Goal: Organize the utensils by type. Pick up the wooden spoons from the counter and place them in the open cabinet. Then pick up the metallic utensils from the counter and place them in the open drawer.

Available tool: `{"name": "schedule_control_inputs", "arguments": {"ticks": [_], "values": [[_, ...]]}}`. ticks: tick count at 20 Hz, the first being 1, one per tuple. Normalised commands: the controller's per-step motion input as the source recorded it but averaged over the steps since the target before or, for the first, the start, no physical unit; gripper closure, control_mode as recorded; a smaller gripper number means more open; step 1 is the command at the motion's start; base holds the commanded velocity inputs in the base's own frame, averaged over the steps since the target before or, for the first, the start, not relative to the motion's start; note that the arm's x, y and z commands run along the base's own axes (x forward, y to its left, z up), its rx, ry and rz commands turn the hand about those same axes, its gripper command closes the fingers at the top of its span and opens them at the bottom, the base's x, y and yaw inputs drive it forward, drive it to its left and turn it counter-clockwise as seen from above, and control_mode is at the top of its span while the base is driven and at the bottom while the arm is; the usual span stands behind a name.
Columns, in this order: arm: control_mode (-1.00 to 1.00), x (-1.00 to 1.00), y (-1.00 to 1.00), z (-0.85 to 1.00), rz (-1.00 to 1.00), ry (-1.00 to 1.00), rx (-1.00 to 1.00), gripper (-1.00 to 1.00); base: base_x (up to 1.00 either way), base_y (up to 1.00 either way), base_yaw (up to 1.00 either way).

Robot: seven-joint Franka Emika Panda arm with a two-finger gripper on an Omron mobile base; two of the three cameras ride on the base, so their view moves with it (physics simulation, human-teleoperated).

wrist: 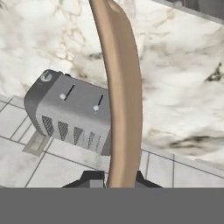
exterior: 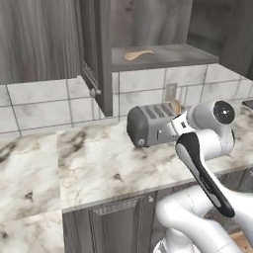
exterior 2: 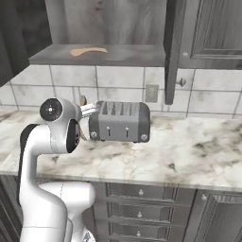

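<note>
- The claw (wrist: 114, 181) is clamped narrow on a wooden spoon (wrist: 120, 96), gripping near one end; the spoon's long axis runs straight out ahead of the fingertips.
- Just past the spoon sits the toaster (exterior 2: 120, 121) on the counter (exterior 2: 198, 156), beside the claw.
- Farther off, above and beyond the claw, the open cabinet (exterior: 163, 57) has another wooden spoon (exterior: 139, 54) lying on its shelf.
- My judgement: the held spoon must be lifted up and forward, clear of the toaster, to reach that shelf.
</note>
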Motion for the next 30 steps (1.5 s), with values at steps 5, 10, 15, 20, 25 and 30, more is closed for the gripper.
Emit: {"name": "schedule_control_inputs", "arguments": {"ticks": [5, 10, 15, 20, 25, 30], "values": [[1.0, 0.0, 0.0, 0.0, 0.0, 0.0, 0.0, 1.0, 0.47, 0.46, 0.04], [-1.0, 0.21, 0.22, 0.34, 0.0, -0.01, -0.05, 1.0, 0.1, 0.08, 0.01], [-1.0, 0.0, 0.01, 0.44, -0.27, -0.12, -0.03, 1.0, 0.0, 0.0, 0.0], [-1.0, 0.0, -0.16, 0.58, -0.25, -0.23, 0.01, 1.0, 0.0, 0.0, 0.0], [-1.0, -0.03, -0.7, 0.73, -0.04, -0.04, 0.19, 1.0, 0.0, 0.0, 0.0], [-1.0, -0.19, -0.57, 0.61, 0.0, 0.0, 0.29, 1.0, 0.0, 0.0, 0.0]]}}
